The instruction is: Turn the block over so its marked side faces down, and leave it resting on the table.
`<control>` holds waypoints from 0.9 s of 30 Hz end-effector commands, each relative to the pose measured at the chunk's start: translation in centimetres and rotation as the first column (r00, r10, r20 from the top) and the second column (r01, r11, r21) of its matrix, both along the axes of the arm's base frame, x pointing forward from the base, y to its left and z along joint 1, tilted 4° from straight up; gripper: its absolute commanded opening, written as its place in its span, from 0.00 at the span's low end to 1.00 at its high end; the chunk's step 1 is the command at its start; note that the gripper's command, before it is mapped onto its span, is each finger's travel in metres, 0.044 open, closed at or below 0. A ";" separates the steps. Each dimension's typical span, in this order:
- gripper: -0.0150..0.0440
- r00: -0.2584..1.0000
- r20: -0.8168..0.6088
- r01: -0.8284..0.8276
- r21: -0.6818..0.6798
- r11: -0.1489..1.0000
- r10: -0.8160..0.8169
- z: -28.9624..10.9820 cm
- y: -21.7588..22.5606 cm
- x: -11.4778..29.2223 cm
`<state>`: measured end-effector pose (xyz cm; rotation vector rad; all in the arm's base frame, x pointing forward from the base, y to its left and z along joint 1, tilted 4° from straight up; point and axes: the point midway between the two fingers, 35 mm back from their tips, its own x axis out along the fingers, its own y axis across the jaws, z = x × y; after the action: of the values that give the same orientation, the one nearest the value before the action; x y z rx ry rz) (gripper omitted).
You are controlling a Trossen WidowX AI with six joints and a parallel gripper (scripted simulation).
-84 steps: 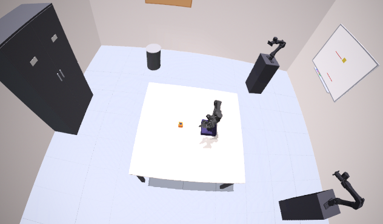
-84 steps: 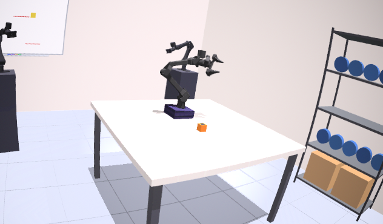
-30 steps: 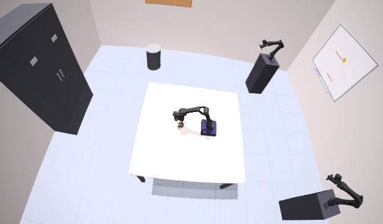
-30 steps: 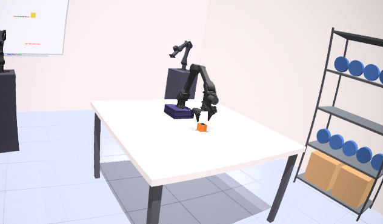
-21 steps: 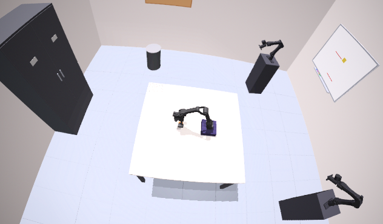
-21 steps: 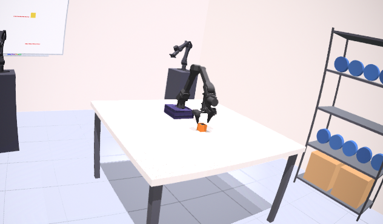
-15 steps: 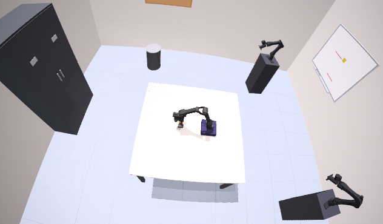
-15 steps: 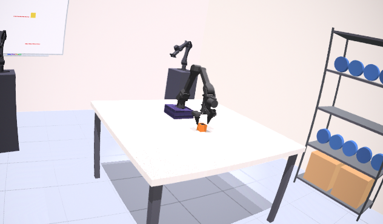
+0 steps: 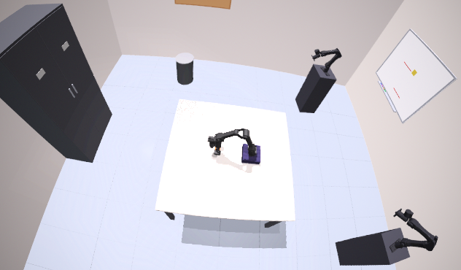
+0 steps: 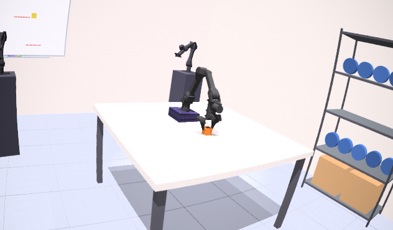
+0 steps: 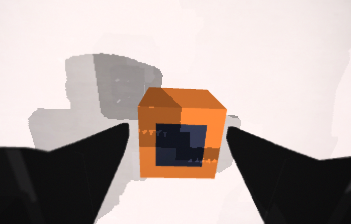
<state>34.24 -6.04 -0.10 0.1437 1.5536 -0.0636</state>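
Beige walls, pale tiled floor (image 9: 101,204), black cabinet (image 9: 46,80), whiteboard (image 9: 414,74).

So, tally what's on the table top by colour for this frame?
Orange: 1, the block, dark marked side up
Black: 1, the arm with its end effector open around the block
Purple: 1, the arm's base plate
Total: 3

Robotics lab: pedestal-mounted arms (image 9: 327,58), whiteboard (image 9: 414,74), shelving (image 10: 362,124).
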 end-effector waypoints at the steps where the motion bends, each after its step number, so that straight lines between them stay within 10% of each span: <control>1: 0.69 1.000 0.002 0.000 0.005 1.000 0.000 -0.1 0.1 0.0; 27: 0.25 1.000 0.002 0.000 0.005 1.000 0.000 2.8 -0.1 0.0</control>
<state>33.85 -6.00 0.61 0.1491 1.5749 -0.0624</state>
